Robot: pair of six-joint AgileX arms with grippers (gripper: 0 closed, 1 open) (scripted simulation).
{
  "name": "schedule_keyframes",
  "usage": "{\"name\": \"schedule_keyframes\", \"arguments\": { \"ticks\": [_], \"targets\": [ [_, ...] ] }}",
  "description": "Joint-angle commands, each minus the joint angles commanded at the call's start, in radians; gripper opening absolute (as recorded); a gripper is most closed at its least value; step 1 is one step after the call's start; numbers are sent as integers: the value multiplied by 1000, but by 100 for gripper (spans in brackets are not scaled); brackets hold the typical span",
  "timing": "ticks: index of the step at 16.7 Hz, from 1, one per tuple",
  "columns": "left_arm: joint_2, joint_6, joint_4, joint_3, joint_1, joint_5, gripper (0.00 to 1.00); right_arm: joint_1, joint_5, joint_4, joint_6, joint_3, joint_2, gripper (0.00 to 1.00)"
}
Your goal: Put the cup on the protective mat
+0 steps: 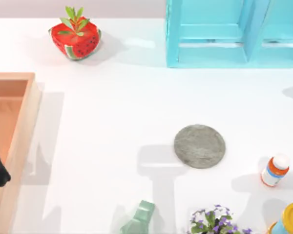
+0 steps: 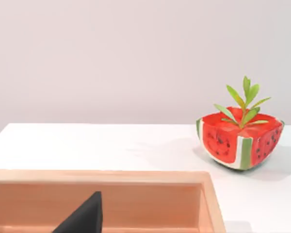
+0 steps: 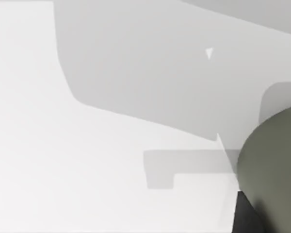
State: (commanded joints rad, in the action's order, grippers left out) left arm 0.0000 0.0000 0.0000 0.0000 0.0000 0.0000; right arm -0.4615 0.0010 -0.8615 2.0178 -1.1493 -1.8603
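The cup (image 3: 276, 170) sits close against the right wrist camera, a dull grey-green curved body with a dark piece of the right hand at its foot. It looks carried, though I cannot tell whether that hand is clamped on it. The mat (image 1: 199, 146) lies bare on the white worktop (image 1: 112, 122), right of centre, with shadows falling just beside it.

The step in hand seems to be bringing the cup over the mat. To do it well, centre the cup above the disc, keep it upright, lower it until the base rests flat, and only then let go. The mat is wider than the cup, so there is some margin.

The left hand (image 2: 82, 218) hangs parked over the wooden tray (image 1: 19, 126) at the left edge; whether it is apart or together I cannot tell.

A small bottle (image 1: 275, 169) stands near the mat and should be kept clear of. A watermelon planter (image 1: 75, 36) and a blue shelf (image 1: 224, 34) stand at the back.
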Motion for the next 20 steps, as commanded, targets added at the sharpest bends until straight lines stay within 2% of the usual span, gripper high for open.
{"name": "schedule_keyframes", "arguments": {
  "ticks": [5,7,10,14,20],
  "targets": [
    [0,0,0,0,0,0,100,22,1,-8,-31,-18,-7,0],
    [0,0,0,0,0,0,100,74,4,-26,-103,-54,-28,0],
    [0,0,0,0,0,0,100,197,6,-72,-289,-136,-79,0],
    [0,0,0,0,0,0,100,405,7,-156,-684,-277,-162,0],
    [0,0,0,0,0,0,100,715,-9,-297,-1455,-506,-285,0]
  ]
}}
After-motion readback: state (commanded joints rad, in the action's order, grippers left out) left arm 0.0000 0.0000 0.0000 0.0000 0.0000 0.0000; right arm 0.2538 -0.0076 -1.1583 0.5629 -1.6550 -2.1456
